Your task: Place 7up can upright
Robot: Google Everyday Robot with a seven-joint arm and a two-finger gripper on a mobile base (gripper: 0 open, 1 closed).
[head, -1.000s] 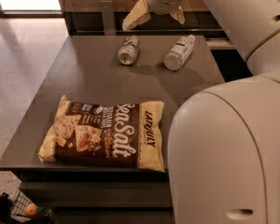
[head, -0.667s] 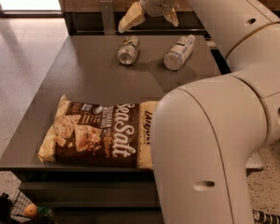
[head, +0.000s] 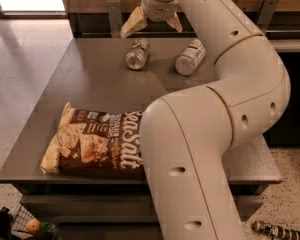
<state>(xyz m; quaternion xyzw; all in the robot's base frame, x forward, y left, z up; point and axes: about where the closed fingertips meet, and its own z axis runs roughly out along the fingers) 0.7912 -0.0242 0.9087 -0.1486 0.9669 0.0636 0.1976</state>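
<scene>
Chip bag [head: 97,144] lies at the table [head: 90,79] front, plastic bottle [head: 190,57] farther back

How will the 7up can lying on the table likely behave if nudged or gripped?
Lying on its side on the table, the 7up can would probably roll if nudged sideways, perhaps toward the plastic bottle. Its shiny metal skin looks slick, so it may slip. The pincer hovers open just behind it.
</scene>
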